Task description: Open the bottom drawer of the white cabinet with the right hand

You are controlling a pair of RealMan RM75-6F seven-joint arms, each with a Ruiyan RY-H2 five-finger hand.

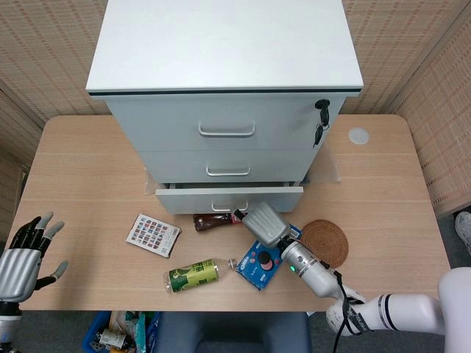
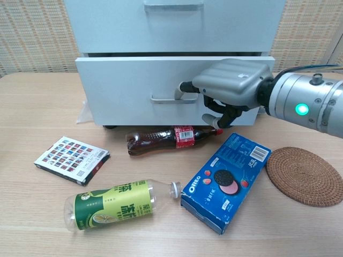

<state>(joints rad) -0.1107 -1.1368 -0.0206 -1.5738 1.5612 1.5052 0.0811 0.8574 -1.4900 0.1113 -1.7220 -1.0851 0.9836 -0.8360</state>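
The white cabinet [image 1: 224, 66] stands at the back of the table. Its bottom drawer [image 1: 199, 199] [image 2: 128, 88] juts out a little from the cabinet front, with a dark gap above it in the chest view. My right hand [image 1: 265, 224] [image 2: 230, 85] is at the drawer's front, fingers curled around the right end of the metal handle [image 2: 169, 98]. My left hand [image 1: 20, 256] hovers at the table's near left edge, fingers spread and empty.
A cola bottle [image 2: 171, 136] lies just below the drawer front. An Oreo box [image 2: 228, 179], a green bottle [image 2: 118, 203], a card pack [image 2: 72, 159] and a woven coaster [image 2: 305, 175] lie on the table. Keys [image 1: 320, 121] hang from the cabinet lock.
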